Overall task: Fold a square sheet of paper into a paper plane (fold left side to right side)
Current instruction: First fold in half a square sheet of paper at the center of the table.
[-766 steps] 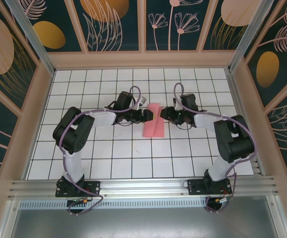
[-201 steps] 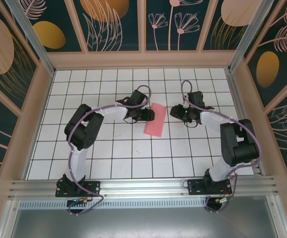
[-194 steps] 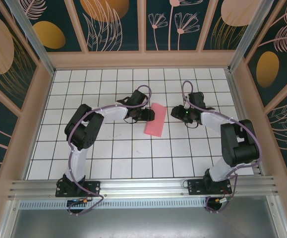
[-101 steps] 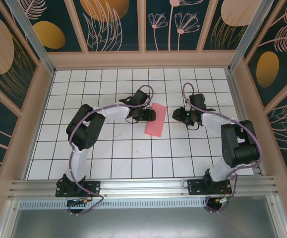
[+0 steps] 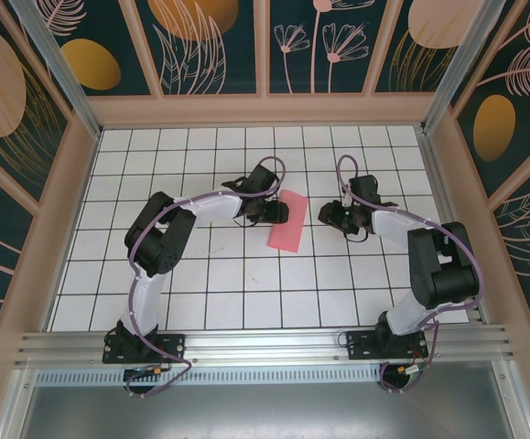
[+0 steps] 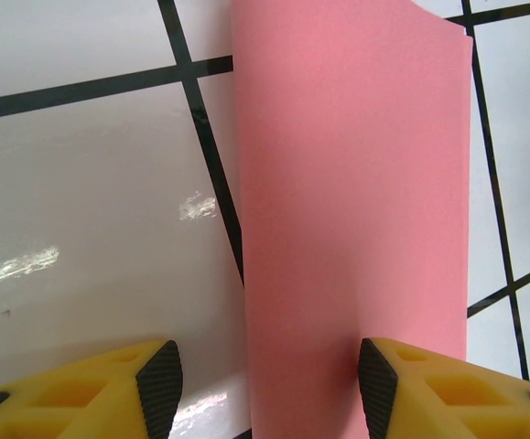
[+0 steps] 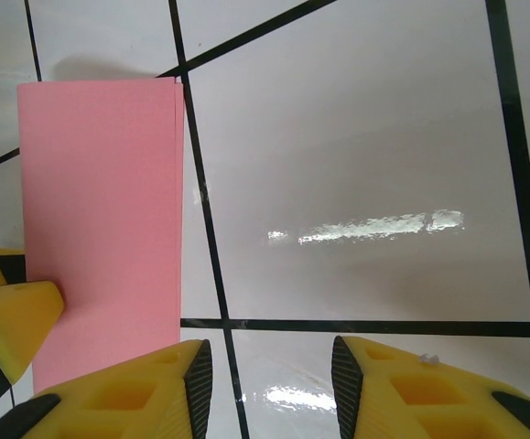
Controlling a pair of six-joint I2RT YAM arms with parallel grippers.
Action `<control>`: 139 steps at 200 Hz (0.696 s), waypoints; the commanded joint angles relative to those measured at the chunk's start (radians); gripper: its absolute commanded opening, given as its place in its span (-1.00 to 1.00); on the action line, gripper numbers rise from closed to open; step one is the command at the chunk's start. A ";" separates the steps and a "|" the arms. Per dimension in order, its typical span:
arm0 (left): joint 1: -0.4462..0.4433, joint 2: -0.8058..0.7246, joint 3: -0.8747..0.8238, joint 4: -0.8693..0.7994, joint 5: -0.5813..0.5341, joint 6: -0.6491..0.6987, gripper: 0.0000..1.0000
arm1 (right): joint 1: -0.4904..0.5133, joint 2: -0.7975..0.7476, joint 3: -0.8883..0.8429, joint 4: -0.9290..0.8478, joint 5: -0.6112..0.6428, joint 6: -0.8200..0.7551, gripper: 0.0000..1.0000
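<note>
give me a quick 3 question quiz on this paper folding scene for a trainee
1. True or false: the right gripper is clamped on the pink paper.
2. How does the paper lie? A) crumpled into a ball B) folded into a flat strip on the table C) lifted up in the air
3. Which gripper's open jaws straddle one edge of the paper?

Key: 1 false, its jaws stand open over bare table beside the paper; 2 B; 3 the left gripper.
</note>
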 commanded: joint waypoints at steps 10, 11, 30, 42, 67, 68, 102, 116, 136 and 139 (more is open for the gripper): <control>-0.028 0.089 0.000 0.014 0.031 0.013 0.15 | -0.008 -0.024 -0.021 0.020 -0.025 -0.007 -0.15; -0.028 0.089 0.000 0.014 0.031 0.014 0.15 | -0.007 -0.023 -0.020 0.019 -0.027 -0.007 -0.15; -0.028 0.093 0.001 0.010 0.036 0.022 0.15 | -0.008 -0.021 -0.020 0.020 -0.026 -0.007 -0.14; -0.029 0.094 0.002 0.007 0.037 0.027 0.15 | -0.007 -0.020 -0.020 0.019 -0.026 -0.007 -0.14; -0.029 0.097 0.003 0.004 0.038 0.032 0.16 | -0.008 -0.021 -0.021 0.019 -0.025 -0.008 -0.15; -0.029 0.096 0.002 0.004 0.038 0.033 0.15 | -0.008 -0.021 -0.021 0.019 -0.025 -0.007 -0.15; -0.032 0.100 0.007 0.004 0.045 0.038 0.17 | -0.008 -0.020 -0.023 0.021 -0.027 -0.007 -0.14; -0.035 0.105 0.011 0.002 0.046 0.040 0.18 | -0.007 -0.020 -0.024 0.021 -0.029 -0.007 -0.14; -0.038 0.112 0.019 -0.006 0.044 0.045 0.18 | -0.008 -0.020 -0.024 0.019 -0.030 -0.007 -0.14; -0.039 0.113 0.019 -0.006 0.044 0.045 0.19 | -0.008 -0.021 -0.025 0.019 -0.029 -0.008 -0.15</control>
